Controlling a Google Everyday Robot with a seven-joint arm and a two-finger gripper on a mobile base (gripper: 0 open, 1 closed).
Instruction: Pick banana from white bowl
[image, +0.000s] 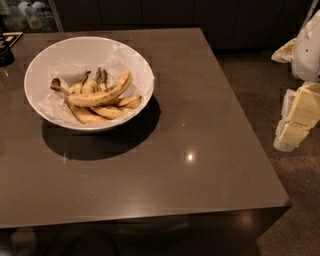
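Observation:
The white bowl, wide and shallow with crinkled paper lining, stands on the far left part of the dark table. Several yellow bananas lie in it. The banana is the longest one. It lies on top of the pile, curved, with brown speckles and its dark stem end pointing left. My gripper hangs at the right edge of the view, beyond the table's right side and far from the bowl. It holds nothing that I can see.
The dark grey table ends in a front edge and a right edge, with floor beyond on the right. A dark object sits at the far left edge. Dark cabinets line the back.

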